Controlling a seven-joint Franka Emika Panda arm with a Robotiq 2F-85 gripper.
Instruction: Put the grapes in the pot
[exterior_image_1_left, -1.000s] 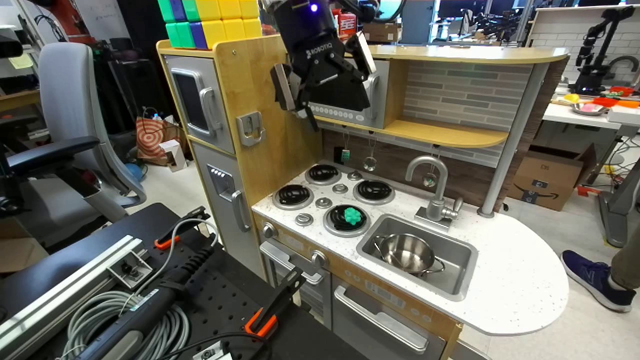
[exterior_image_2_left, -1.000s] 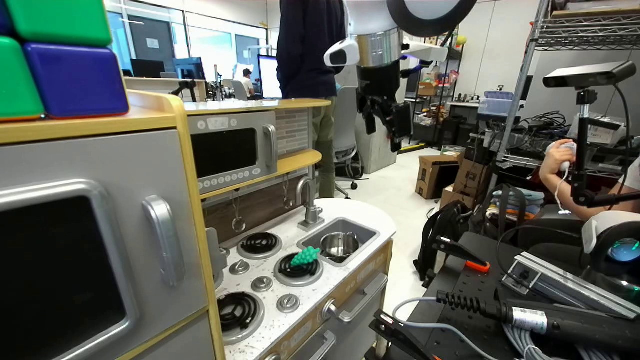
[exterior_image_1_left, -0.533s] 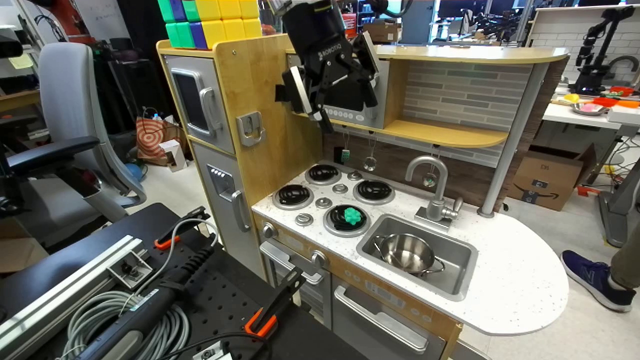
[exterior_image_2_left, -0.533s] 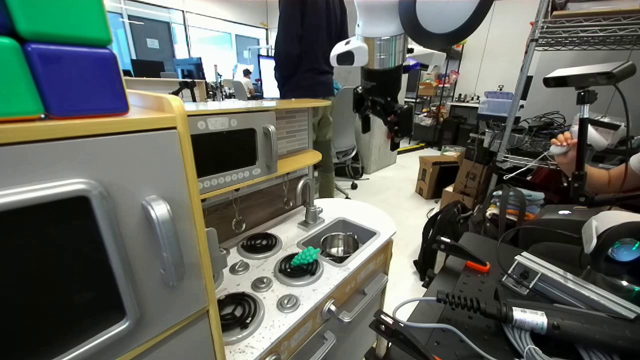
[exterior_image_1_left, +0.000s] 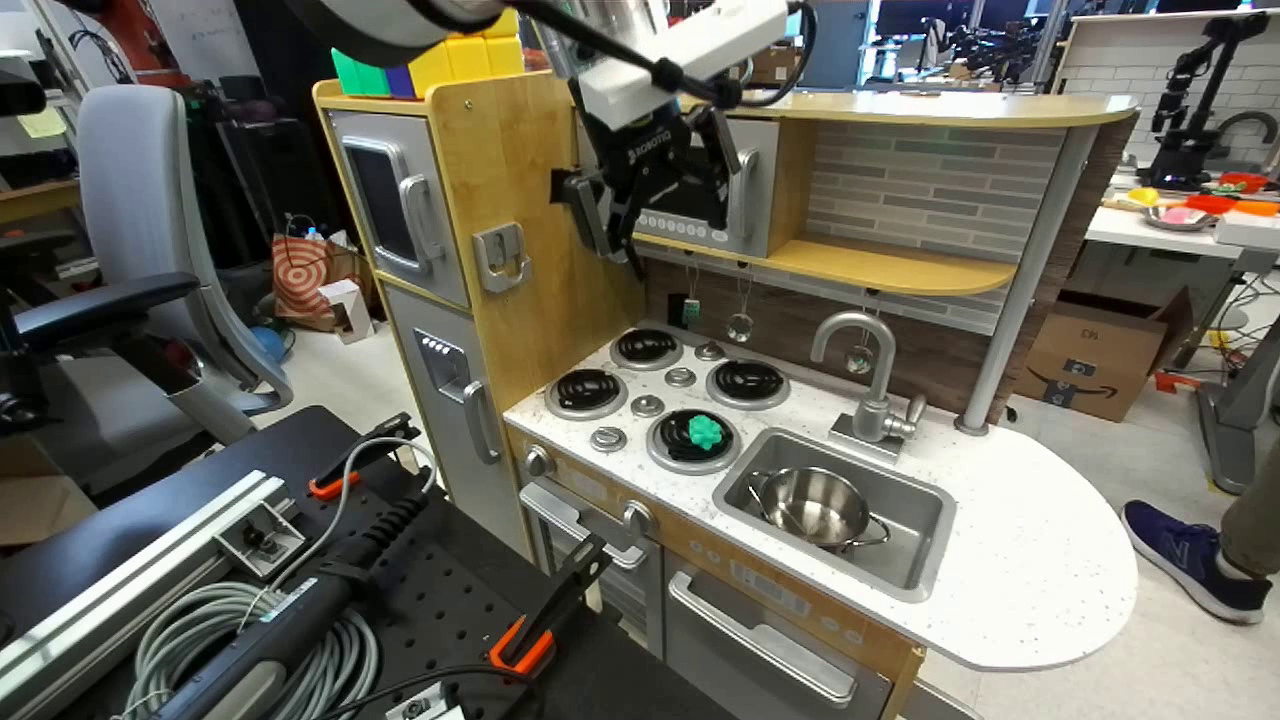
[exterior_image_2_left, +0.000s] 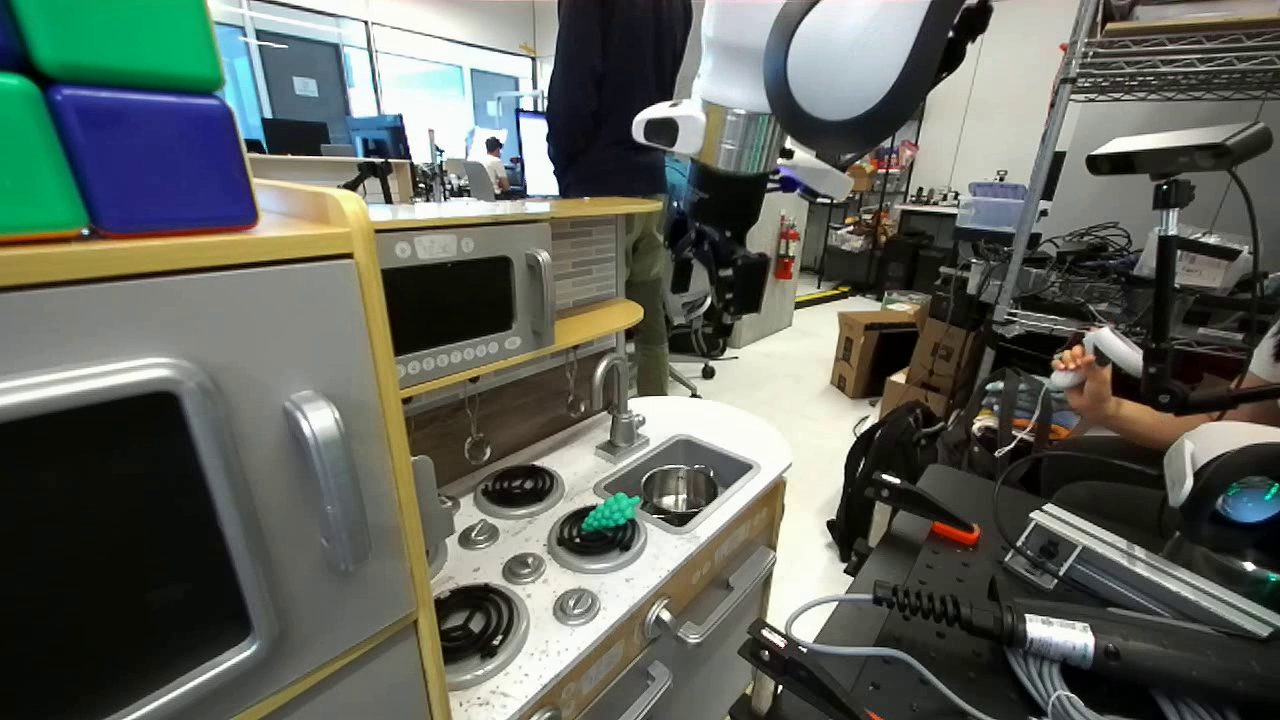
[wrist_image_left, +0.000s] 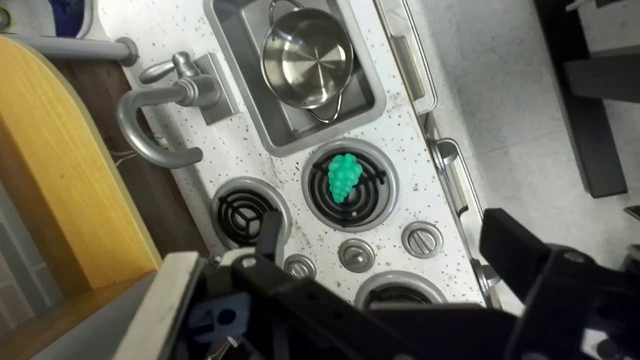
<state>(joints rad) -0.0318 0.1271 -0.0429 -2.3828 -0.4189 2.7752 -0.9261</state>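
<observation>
The bright-green grapes (exterior_image_1_left: 705, 431) lie on a black coil burner beside the sink. They also show in an exterior view (exterior_image_2_left: 611, 512) and in the wrist view (wrist_image_left: 344, 176). The shiny silver pot (exterior_image_1_left: 815, 505) stands upright in the sink, its inside bare in the wrist view (wrist_image_left: 307, 60). It also shows in an exterior view (exterior_image_2_left: 680, 490). My gripper (exterior_image_1_left: 665, 228) hangs high above the stove, in front of the microwave, with its fingers wide apart and nothing between them. In the wrist view my gripper (wrist_image_left: 387, 237) points down at the counter, the grapes ahead of its fingertips.
The sink (exterior_image_1_left: 900, 525) sits in the white counter, with a curved faucet (exterior_image_1_left: 875, 370) behind it. A wooden shelf (exterior_image_1_left: 900, 265) and a microwave (exterior_image_2_left: 455, 300) overhang the back. A tall wooden cabinet (exterior_image_1_left: 475, 190) stands beside the stove.
The arm has swung and my gripper has turned, and more of the arm shows. In an exterior view the gripper has shifted left and slightly down. The grapes and pot have not moved.
</observation>
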